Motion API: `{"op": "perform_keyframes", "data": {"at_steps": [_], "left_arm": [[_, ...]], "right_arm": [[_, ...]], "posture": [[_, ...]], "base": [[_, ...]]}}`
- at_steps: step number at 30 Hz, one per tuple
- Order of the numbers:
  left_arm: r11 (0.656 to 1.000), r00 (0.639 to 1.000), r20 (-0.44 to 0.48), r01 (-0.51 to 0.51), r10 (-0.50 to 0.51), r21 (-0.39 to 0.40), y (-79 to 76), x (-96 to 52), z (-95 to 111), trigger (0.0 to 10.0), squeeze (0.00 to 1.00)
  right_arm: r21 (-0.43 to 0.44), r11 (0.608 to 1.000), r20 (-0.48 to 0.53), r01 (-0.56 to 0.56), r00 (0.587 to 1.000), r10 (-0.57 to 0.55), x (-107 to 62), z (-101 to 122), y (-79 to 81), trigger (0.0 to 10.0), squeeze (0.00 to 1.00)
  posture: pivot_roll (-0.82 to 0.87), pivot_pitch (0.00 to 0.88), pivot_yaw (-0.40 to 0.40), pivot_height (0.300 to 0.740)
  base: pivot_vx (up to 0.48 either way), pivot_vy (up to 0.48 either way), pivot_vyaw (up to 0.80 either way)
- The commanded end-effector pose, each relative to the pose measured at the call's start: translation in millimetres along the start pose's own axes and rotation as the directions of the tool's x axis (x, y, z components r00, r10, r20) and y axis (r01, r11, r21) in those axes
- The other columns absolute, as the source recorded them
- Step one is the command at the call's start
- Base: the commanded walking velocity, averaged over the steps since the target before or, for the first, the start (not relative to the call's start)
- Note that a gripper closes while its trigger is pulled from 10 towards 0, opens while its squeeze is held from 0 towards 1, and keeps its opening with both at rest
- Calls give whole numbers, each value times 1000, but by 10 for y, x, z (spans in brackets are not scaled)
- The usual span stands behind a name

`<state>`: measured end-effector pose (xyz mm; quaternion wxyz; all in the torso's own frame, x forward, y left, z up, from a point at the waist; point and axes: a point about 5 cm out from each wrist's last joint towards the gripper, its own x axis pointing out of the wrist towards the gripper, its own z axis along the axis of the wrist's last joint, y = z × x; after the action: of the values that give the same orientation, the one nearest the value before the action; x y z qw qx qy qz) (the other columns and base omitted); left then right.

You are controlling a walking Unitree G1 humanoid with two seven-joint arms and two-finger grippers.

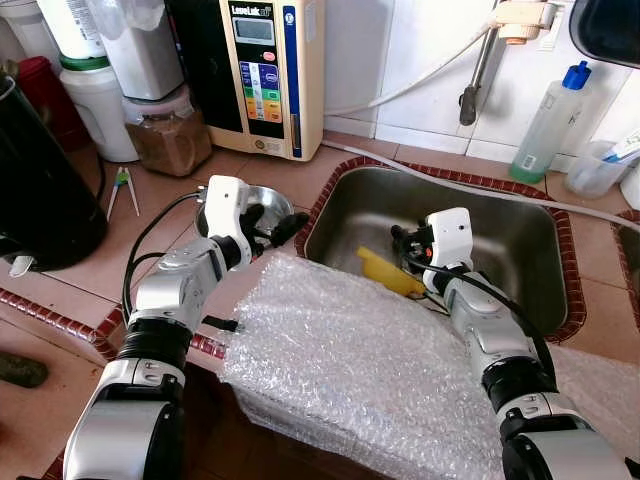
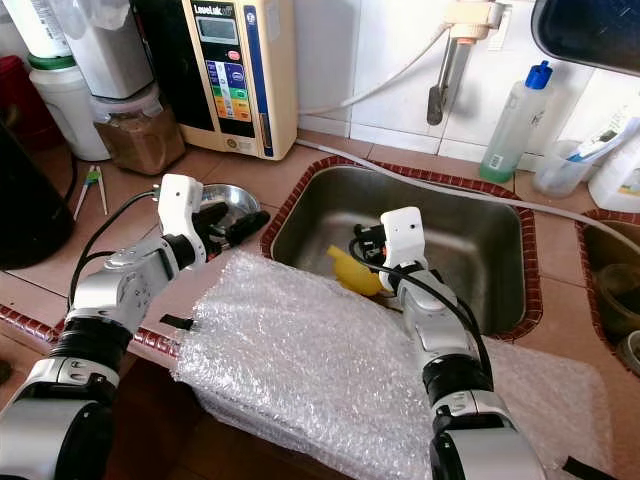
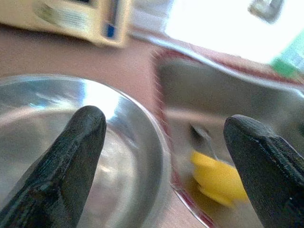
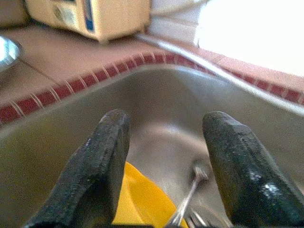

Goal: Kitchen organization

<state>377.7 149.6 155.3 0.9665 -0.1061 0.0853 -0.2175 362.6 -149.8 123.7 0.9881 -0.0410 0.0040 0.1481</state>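
Observation:
A shiny steel bowl [image 1: 268,203] sits on the tiled counter just left of the steel sink [image 1: 510,230]. My left gripper [image 1: 272,225] hovers open over the bowl's near-right rim; in the left wrist view one finger [image 3: 71,156] is over the bowl [image 3: 38,109] and the other toward the sink. A yellow plastic item [image 1: 390,272] lies at the sink's front left, with a metal spoon [image 4: 190,199] beside it. Directly above that yellow item [image 4: 142,199], my right gripper [image 1: 405,250] reaches into the sink, open and empty.
A sheet of bubble wrap [image 1: 350,370] drapes over the counter's front edge between my arms. At the back stand a cream water ioniser [image 1: 265,70], a jar of brown powder [image 1: 168,140] and a soap bottle [image 1: 548,125]. A black appliance [image 1: 40,180] fills the left.

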Motion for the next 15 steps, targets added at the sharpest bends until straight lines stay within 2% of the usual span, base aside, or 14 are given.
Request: {"op": "perform_keyframes", "data": {"at_steps": [1,3,5,9,10,13,15], "left_arm": [[992,987,107,-123,122,2,123,3,248,10000,1000],[968,957,142,-252,252,-16,275,-39,302,10000,1000],[960,950,144,-278,277,-17,308,-51,301,10000,1000],[915,905,135,-402,404,-40,478,-129,276,10000,1000],[915,905,135,-402,404,-40,478,-129,276,10000,1000],[875,871,81,-483,485,-40,582,-173,150,10000,1000],[865,864,49,-500,502,-43,602,-182,96,10000,1000]], "right_arm": [[-4,1000,70,-24,997,24,-4,108,29,10000,1000],[2,997,141,-79,987,78,5,240,114,10000,1000],[4,996,154,-92,984,91,8,267,136,10000,1000],[46,981,219,-189,960,175,19,421,285,10000,1000],[46,981,219,-189,960,175,19,421,285,10000,1000],[23,964,237,-265,938,252,-29,470,424,10000,1000],[8,959,230,-283,934,274,-49,457,453,10000,1000]], "posture": [[-25,0,50,740],[-25,0,50,740],[-25,0,50,740],[-22,0,51,740],[-22,0,51,740],[-23,0,51,740],[-22,0,51,740]], "base": [[0,0,0],[0,0,0],[0,0,0],[0,0,0],[0,0,0],[0,0,0],[0,0,0]]}}
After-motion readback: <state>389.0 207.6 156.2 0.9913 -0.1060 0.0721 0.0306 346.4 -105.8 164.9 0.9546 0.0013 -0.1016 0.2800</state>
